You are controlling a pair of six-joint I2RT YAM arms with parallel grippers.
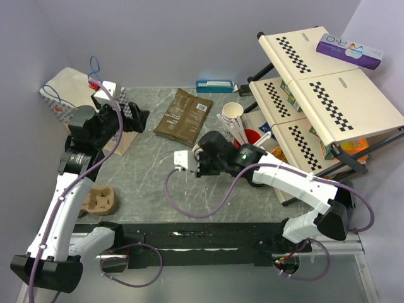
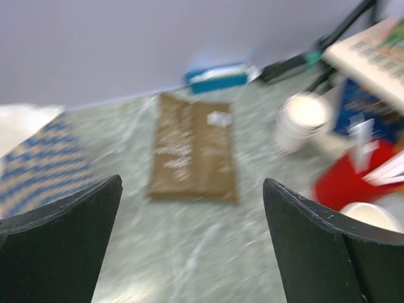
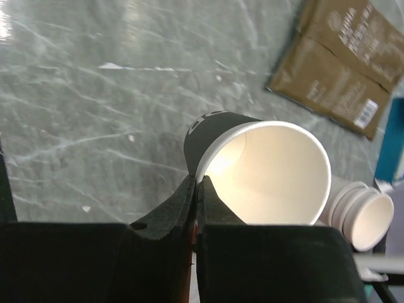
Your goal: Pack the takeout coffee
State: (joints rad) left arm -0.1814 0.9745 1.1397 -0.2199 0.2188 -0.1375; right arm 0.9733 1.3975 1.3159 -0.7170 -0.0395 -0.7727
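Overhead, two robot arms reach over a grey marbled table. The right gripper, at the middle of the overhead frame, has its jaws nearly closed, pinching the near rim of the takeout cup. The cup is lidless, white inside and dark outside, and sits at the centre of the right wrist view. Whether it rests on the table is unclear. The left gripper, at upper left overhead, is spread wide and holds nothing. A brown pouch lies flat at upper centre. A stack of cream cups stands just right of it. A cardboard cup carrier sits at lower left.
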